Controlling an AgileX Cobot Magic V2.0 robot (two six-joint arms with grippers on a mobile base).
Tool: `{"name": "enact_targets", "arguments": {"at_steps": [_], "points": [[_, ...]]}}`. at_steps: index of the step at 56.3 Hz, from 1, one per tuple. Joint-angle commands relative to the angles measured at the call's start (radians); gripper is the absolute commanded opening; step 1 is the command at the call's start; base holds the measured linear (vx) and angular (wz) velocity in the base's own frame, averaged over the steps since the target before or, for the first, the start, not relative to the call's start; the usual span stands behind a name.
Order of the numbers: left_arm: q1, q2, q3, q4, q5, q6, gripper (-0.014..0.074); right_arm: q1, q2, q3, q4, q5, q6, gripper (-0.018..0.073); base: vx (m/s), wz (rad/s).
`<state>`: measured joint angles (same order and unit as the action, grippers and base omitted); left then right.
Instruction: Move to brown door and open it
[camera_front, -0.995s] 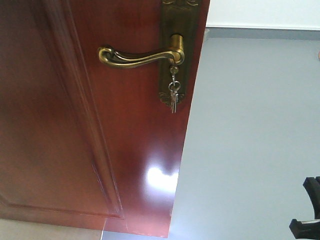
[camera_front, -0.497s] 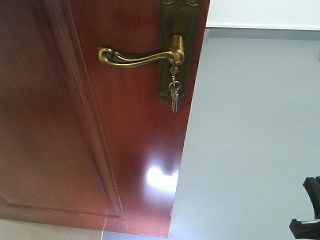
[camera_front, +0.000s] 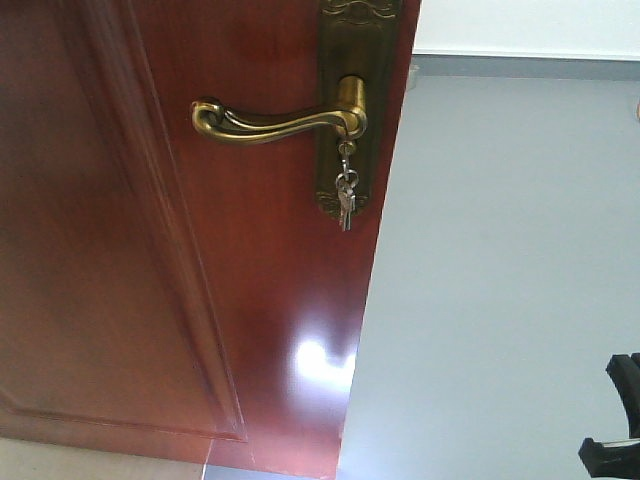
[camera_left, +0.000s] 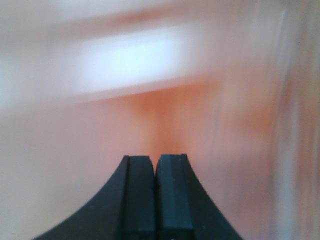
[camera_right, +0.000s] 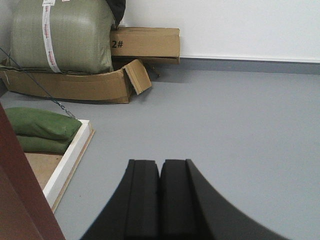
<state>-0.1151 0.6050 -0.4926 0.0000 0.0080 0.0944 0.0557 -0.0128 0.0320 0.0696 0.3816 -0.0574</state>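
The brown door (camera_front: 150, 260) fills the left of the front view, its free edge running down the middle with grey floor beyond it. A brass lever handle (camera_front: 275, 120) sits on a brass plate (camera_front: 350, 100), and keys (camera_front: 345, 200) hang from the lock below it. My left gripper (camera_left: 155, 162) is shut and empty, close against a blurred reddish-brown surface. My right gripper (camera_right: 160, 165) is shut and empty, pointing over the grey floor past the door edge (camera_right: 20, 190). A black arm part (camera_front: 615, 420) shows at the lower right of the front view.
The grey floor (camera_right: 240, 120) stretches to a white wall (camera_right: 225, 25) with a grey skirting. At the left stand cardboard boxes (camera_right: 145, 45), a large green sack (camera_right: 62, 35), green bags (camera_right: 42, 127) and a white-edged board (camera_right: 70, 155).
The door handle and its plate have shifted slightly left and down in the front view, and the keys hang a little lower. The black arm part has not moved.
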Motion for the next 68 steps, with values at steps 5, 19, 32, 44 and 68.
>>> {"name": "enact_targets", "arguments": {"at_steps": [5, 19, 32, 44, 68], "points": [[0.039, -0.209, 0.184, 0.007, -0.074, -0.013, -0.0003, -0.002, -0.006, 0.003, -0.007, -0.077, -0.009, 0.0, 0.0, 0.0], [0.054, -0.521, 0.475, 0.007, -0.075, -0.039, -0.0003, -0.002, -0.006, 0.003, -0.007, -0.077, -0.009, 0.0, 0.0, 0.0], [0.054, -0.631, 0.5, 0.007, 0.061, -0.112, -0.0003, -0.002, -0.006, 0.003, -0.008, -0.077, -0.009, 0.0, 0.0, 0.0], [0.054, -0.631, 0.501, 0.007, 0.061, -0.117, -0.0003, -0.002, -0.006, 0.003, -0.007, -0.077, -0.009, 0.0, 0.0, 0.0], [0.054, -0.631, 0.501, 0.007, 0.061, -0.117, -0.0003, -0.002, -0.006, 0.003, -0.007, -0.077, -0.009, 0.0, 0.0, 0.0]]}}
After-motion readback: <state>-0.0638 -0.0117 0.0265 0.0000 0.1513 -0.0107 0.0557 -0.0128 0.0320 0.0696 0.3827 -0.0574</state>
